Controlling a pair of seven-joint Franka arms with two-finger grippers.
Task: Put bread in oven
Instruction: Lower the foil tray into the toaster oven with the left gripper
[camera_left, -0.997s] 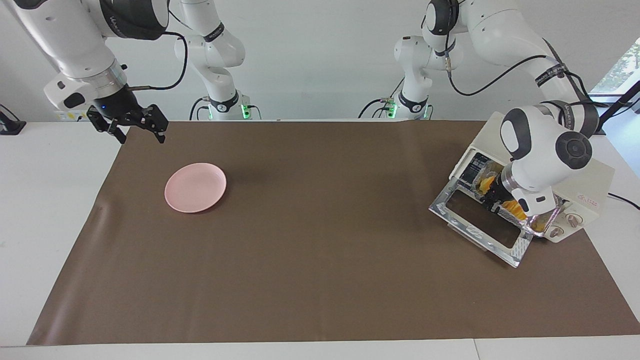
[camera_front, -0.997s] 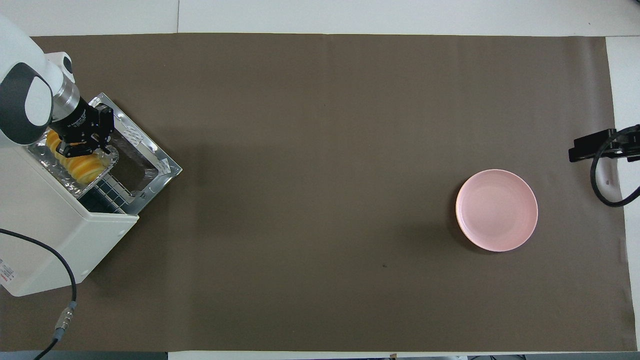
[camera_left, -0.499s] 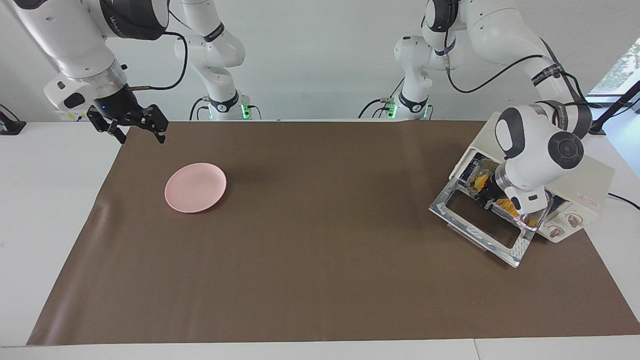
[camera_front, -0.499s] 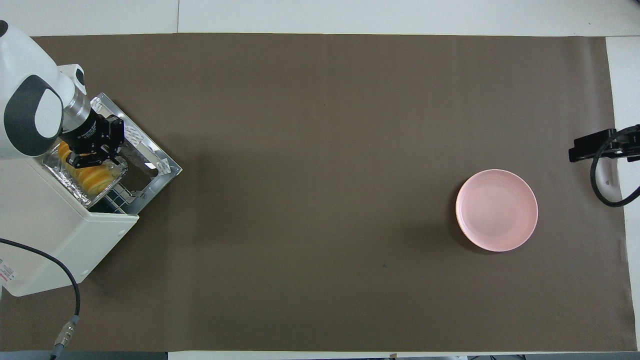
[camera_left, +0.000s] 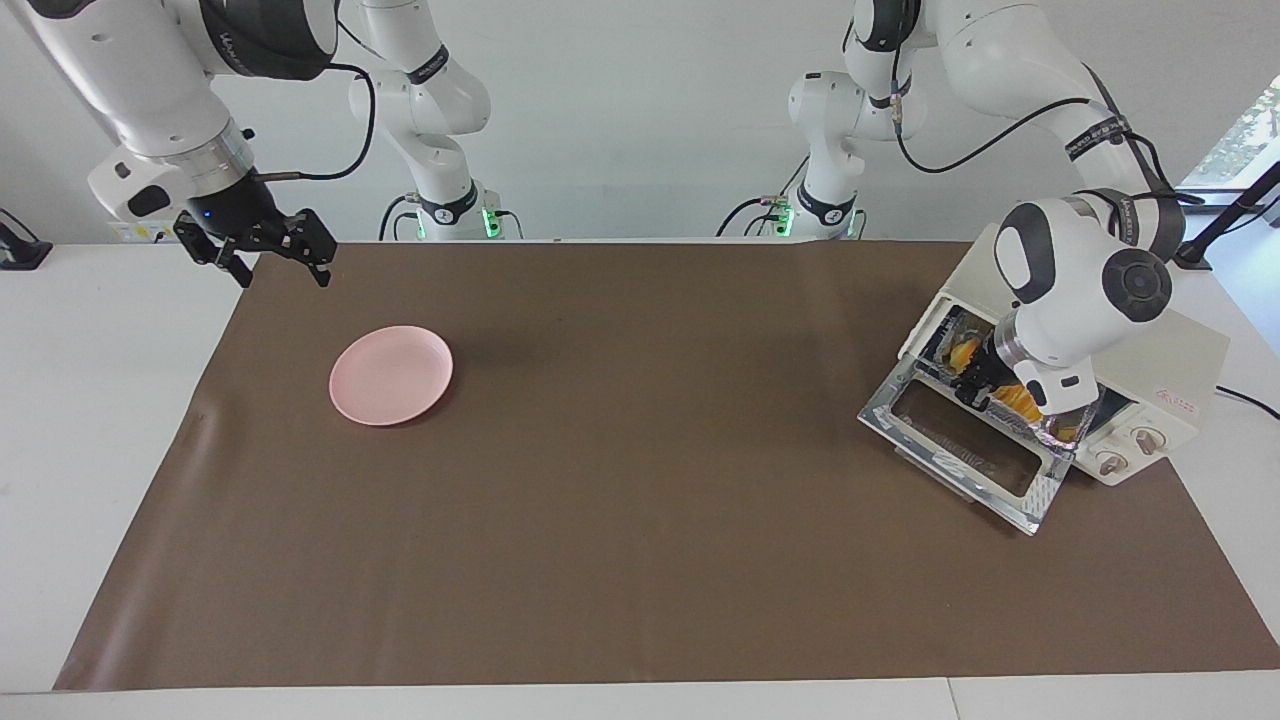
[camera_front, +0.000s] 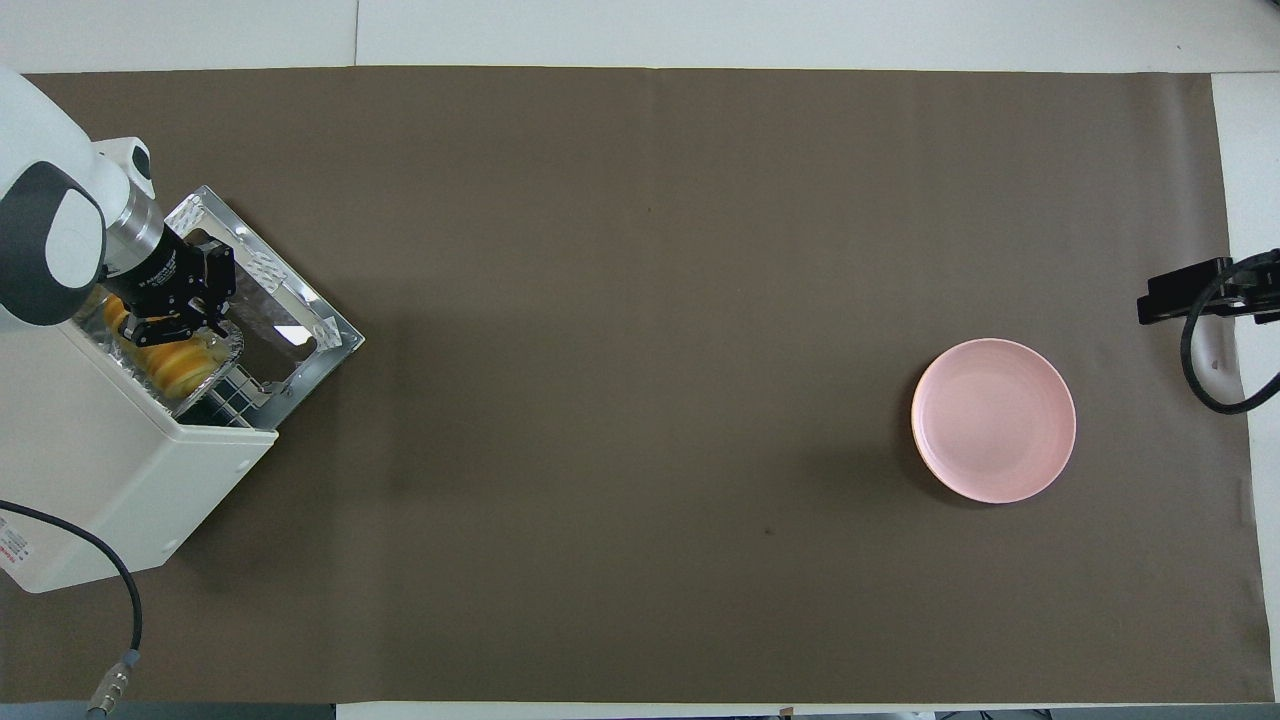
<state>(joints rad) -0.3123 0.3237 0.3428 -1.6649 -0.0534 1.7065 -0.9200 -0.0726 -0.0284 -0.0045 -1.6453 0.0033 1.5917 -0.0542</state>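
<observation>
As the foil tray (camera_front: 170, 365) slides deeper into the oven (camera_front: 120, 470), the bread (camera_front: 180, 362) goes with it: a second ago the loaf and its tray were already at the oven mouth, and now much of the loaf still shows in the opening, at the left edge of the overhead frame. The oven mouth is swallowing it bit by bit.

The left end effector (camera_front: 170, 318) is down at the tray's outer rim, fingertips pinched together; it looks clamped on the foil edge or pressing it, though which of the two I cannot tell. In the facing view the white wrist has drawn in closer to the oven body at the right of the frame, and the door's glass panel lies more exposed than before.

Over at the upper left of the facing view, the right end effector (camera_left: 262, 258) waits with fingers spread wide and nothing in them, above the worktop's edge, not far from the pink plate (camera_left: 391, 374). It has not budged.

By my read, the insertion is nearly finished: a last short push, then release and withdraw, with the door still to shut.
</observation>
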